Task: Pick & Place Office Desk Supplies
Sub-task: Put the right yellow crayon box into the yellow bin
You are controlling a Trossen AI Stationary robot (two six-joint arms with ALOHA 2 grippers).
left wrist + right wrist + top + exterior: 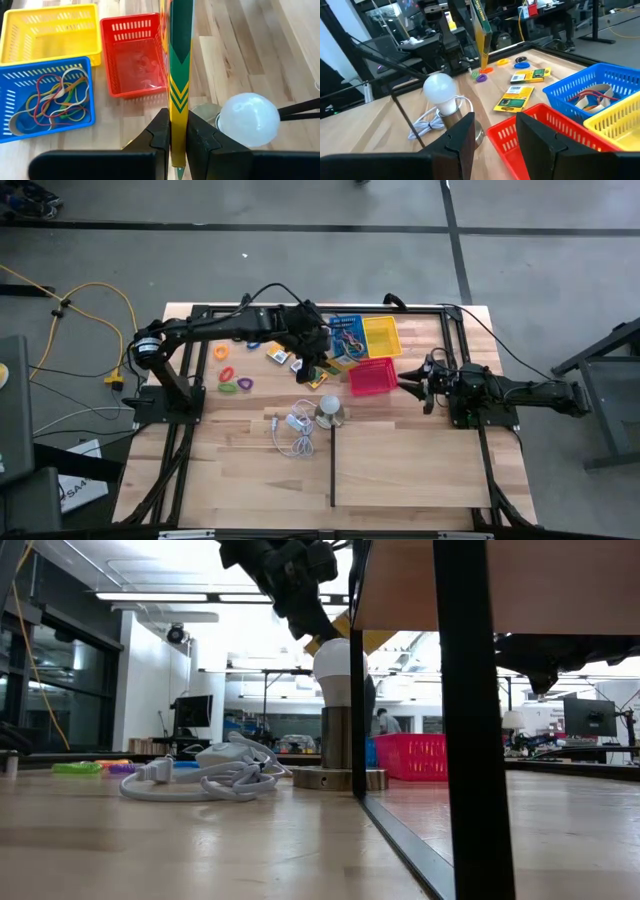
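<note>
My left gripper [179, 135] is shut on a yellow-and-green packet [179, 75] above the table, between the bulb [249, 119] and the red basket [134, 55]. Two more packets [530, 76] [514, 97] lie flat on the wood. Coloured rings [236, 384] lie at the far left. Rubber bands [50, 100] lie in the blue basket [30, 131]. My right gripper [495, 135] is open and holds nothing, on the right beside the red basket [540, 131]. My left gripper pinches the packet's near end [178, 127] between its two fingers, one on each flat face. The fingers slant down from the table's left. The packet sticks out past the fingertips, edge-on, and hangs clear of the table [481, 30].
A yellow basket [382, 335] stands beside the blue one at the far side. The white bulb on its silvery base [330, 410] and a coiled white cord [295, 430] sit near the middle. A dark frame post [470, 710] stands close to the low camera.
</note>
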